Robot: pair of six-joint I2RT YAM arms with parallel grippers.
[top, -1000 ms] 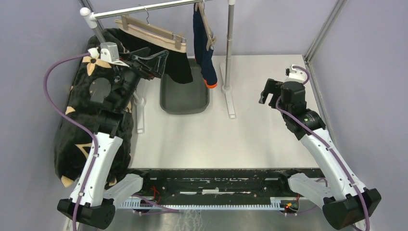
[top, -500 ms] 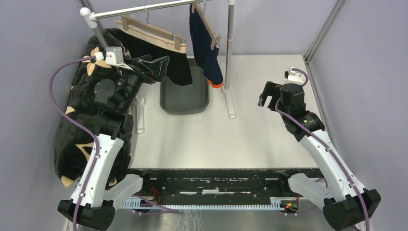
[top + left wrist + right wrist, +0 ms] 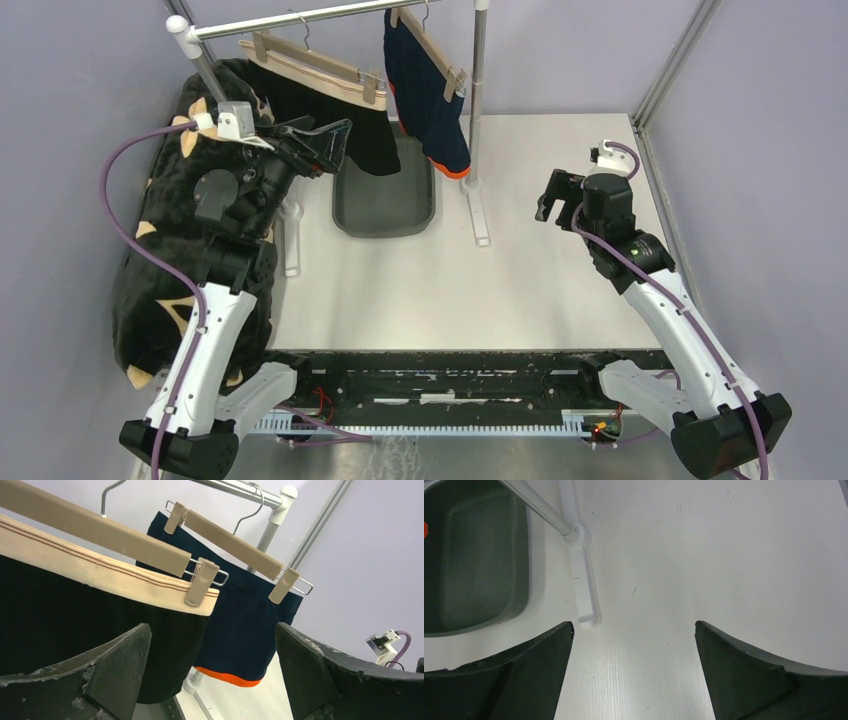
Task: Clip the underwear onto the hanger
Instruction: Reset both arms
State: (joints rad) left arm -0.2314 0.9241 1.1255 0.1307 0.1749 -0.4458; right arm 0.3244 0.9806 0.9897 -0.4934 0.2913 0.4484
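Black underwear [image 3: 370, 140] with a beige waistband [image 3: 100, 570] hangs clipped to a wooden hanger [image 3: 310, 62] at the left of the rail. A clip [image 3: 200, 582] pinches its right corner. Navy underwear [image 3: 425, 100] with an orange hem hangs on a second hanger [image 3: 230, 532] further right. My left gripper [image 3: 325, 145] stands open just in front of the black underwear, holding nothing; in the left wrist view the left gripper [image 3: 211, 630] frames both garments. My right gripper [image 3: 555, 195] is open over bare table at the right, and the right gripper [image 3: 634, 625] is empty.
A grey bin [image 3: 385, 200] sits under the garments. The rack's right post [image 3: 475, 100] and its white foot [image 3: 581, 580] stand beside the bin, with another foot [image 3: 290, 240] at the left. A black patterned cloth [image 3: 160, 250] lies along the left wall.
The navy underwear has swung round on its hanger, from edge-on to broader to the camera. My left gripper has shifted slightly; both grippers stay open.
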